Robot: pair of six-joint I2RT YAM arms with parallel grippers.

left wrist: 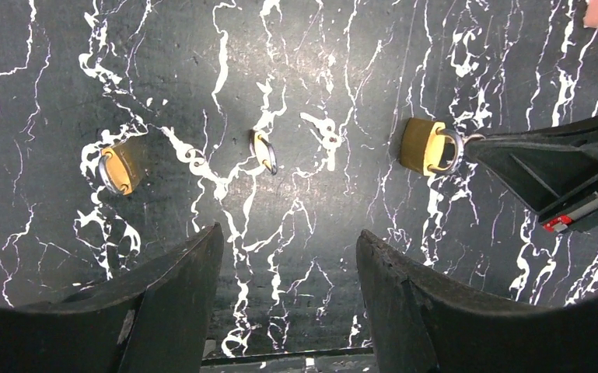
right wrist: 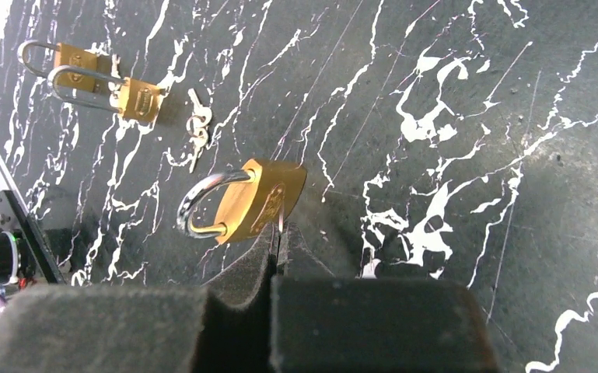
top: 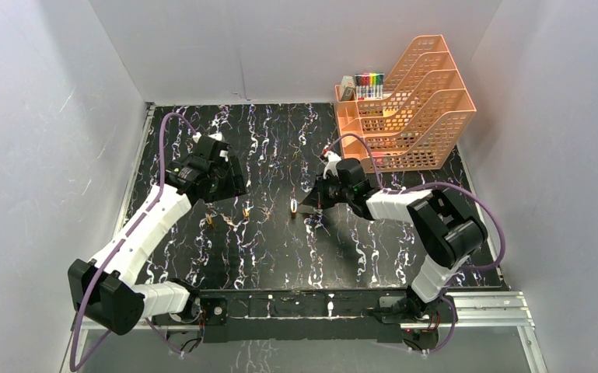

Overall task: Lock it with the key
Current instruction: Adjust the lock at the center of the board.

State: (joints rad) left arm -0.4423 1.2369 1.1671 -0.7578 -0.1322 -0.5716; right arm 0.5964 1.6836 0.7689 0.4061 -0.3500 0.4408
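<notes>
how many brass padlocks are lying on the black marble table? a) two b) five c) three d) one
c: the right wrist view shows three, the nearest padlock at the tips of the right pincer, which is shut on a thin key, plus a second padlock and third padlock farther off by the loose keys.

Padlocks: 3, all brass. In the overhead view they sit in 1 row at frame centre: left padlock [top: 209, 221], middle padlock [top: 246, 210], right padlock [top: 294, 206].

Keys: 2 small bunches of keys [right wrist: 197, 128], upper left of the right wrist view, individual count not legible. 1 single key [right wrist: 280, 227], seen edge-on at lower centre.

Rack [top: 412, 109]: 1, orange, upper right of the overhead view.

Marker pack [top: 369, 84]: 1, at the rack's upper left.
</notes>
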